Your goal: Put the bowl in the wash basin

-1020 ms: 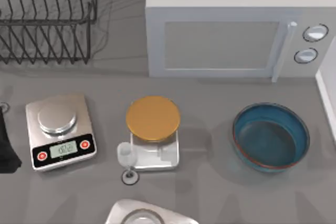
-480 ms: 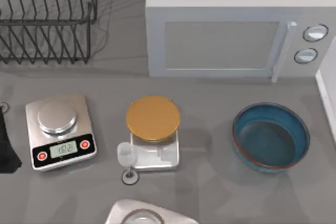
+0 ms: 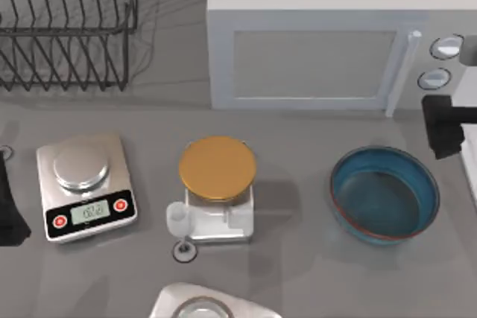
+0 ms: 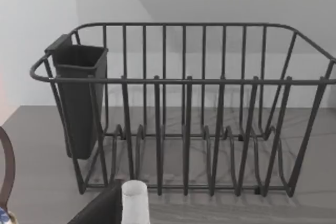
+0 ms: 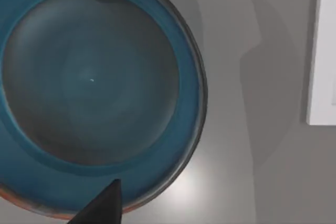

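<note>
At the top view's right edge the right gripper (image 3: 445, 126) sat cut off by the frame, just above and right of the bowl (image 3: 384, 194); cannot tell if its fingers were apart or together. The bowl rested on the grey table (image 3: 298, 258), apart from the gripper. The right wrist view looked straight into the bowl (image 5: 94, 87) with one dark fingertip (image 5: 102, 206) over its rim. The left wrist view faced the dish rack (image 4: 184, 119) and its cup holder (image 4: 79, 98), unlike the overhead. The left arm (image 3: 9, 206) sat parked at the left edge, mostly cut off. The scale (image 3: 86, 186) display digits were too small to read. The basin (image 3: 209, 304) was cropped at the bottom.
</note>
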